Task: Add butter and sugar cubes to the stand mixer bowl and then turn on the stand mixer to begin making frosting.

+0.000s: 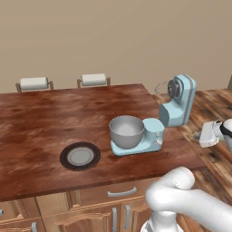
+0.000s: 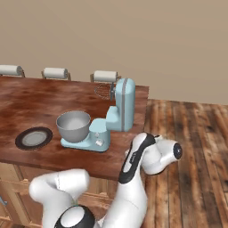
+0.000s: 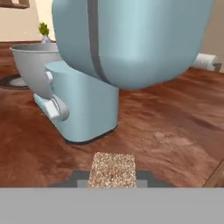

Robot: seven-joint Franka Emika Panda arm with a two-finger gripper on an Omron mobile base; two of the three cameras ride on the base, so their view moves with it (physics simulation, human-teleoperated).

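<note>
Tan sugar cube (image 3: 113, 170) sits clamped in the end effector (image 3: 113, 176); next, carry it toward ten o'clock into the stand mixer bowl (image 3: 30, 65).

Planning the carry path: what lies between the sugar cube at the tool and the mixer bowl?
In the hand view, the stand mixer base and column stand between the sugar cube and the bowl; bare wooden counter lies nearer.

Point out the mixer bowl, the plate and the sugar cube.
bowl (image 1: 126, 132): left base view, inner wall.
plate (image 1: 80, 156): left base view, grey centre.
sugar cube (image 3: 113, 170): hand view, speckled front face.
</note>
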